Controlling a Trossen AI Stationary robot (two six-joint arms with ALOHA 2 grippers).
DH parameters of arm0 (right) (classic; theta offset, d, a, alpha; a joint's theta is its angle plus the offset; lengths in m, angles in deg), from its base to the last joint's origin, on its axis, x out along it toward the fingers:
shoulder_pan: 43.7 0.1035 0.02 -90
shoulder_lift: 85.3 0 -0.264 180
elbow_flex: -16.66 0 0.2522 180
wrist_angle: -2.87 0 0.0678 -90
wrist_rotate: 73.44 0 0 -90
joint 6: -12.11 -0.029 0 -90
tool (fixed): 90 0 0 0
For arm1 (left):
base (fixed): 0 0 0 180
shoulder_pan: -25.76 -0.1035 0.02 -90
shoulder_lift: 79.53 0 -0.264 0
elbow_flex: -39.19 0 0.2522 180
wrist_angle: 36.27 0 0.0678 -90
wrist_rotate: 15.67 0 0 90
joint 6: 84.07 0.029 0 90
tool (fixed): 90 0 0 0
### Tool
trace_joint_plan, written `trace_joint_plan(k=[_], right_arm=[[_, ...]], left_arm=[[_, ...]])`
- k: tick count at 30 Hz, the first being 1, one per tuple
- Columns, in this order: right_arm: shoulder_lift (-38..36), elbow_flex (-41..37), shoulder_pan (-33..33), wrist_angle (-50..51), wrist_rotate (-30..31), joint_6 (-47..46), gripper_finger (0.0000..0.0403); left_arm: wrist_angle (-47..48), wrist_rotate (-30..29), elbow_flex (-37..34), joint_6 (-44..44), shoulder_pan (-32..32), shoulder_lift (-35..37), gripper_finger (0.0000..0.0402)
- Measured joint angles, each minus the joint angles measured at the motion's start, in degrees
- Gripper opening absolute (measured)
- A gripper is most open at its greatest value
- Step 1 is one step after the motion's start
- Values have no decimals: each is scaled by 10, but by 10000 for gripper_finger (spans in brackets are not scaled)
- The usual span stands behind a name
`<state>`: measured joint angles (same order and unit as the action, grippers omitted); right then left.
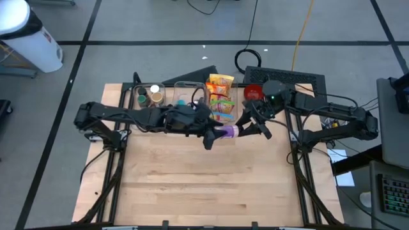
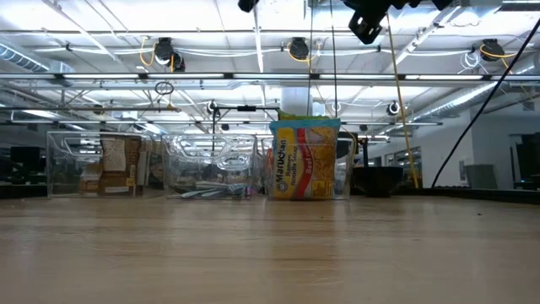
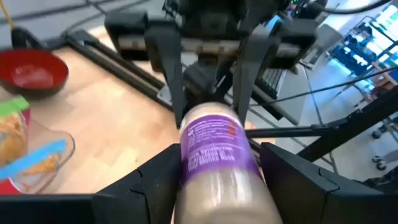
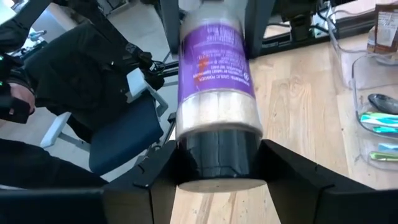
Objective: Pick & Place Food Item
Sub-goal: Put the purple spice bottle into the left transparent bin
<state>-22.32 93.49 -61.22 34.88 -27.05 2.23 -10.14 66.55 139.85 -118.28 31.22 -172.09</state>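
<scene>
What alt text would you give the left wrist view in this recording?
A purple-labelled spice bottle is gripped at both ends above the wooden table: the left gripper holds the near end, the right gripper the far end. A red bowl sits on the table beyond.

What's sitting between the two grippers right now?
A spice jar with a purple label. The high view shows it spanning the gap, with the left gripper on one end and the right gripper on the other, above the table.
</scene>
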Motion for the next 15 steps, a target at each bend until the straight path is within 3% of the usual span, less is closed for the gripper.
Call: trace_joint_plan(k=[10,15], right_arm=[[0,1,0,-9,3,-1,191],[0,1,0,-8,-2,-1,191]], left_arm=[[-4,29,0,-18,-13,-2,223],[-3,74,0,-24,-15,-2,223]])
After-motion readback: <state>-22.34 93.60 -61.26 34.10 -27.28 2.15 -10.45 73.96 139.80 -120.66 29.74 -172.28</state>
